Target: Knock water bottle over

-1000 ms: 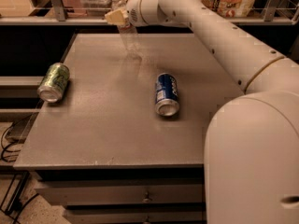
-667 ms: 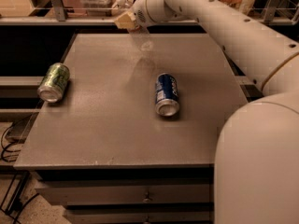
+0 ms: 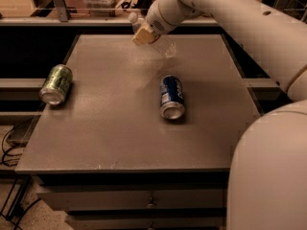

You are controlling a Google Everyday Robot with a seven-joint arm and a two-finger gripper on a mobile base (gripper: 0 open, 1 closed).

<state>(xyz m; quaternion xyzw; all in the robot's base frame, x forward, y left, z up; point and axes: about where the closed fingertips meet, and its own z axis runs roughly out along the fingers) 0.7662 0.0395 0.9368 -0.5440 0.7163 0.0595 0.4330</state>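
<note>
Looking across the grey worktop (image 3: 110, 128), you see the gripper (image 3: 142, 34) up at the far edge, a bit left of centre, on the end of the white arm (image 3: 230, 18) that comes in from the right side. Its tan tip points down and left. Open or closed: can't tell from this angle, so don't count on either.

The water bottle (image 3: 162, 43) is right there w/ the gripper, touching it or as good as. It's not upright. It's tipped hard over, white cap (image 3: 132, 17) toward the far left, poking out just past the gripper tip, clear body running down-right behind and under the gripper toward the worktop. Whether it's flat on the surface or partly propped, you can't tell. The label band is hidden by the gripper.

Other items, both well apart from the bottle:
- Green soda can (image 3: 56, 84), on its side near the left edge, approx mid-depth, one silver end facing you.
- Blue soda can (image 3: 171, 97), on its side near the centre, silver end toward you, lengthwise front to back, nearer you than the bottle and slightly right.

The two cans are well apart from each other. Robot's white body (image 3: 268, 176) fills the bottom right corner. Below the worktop's front edge is a drawer front (image 3: 151, 202) w/ a small knob.
</note>
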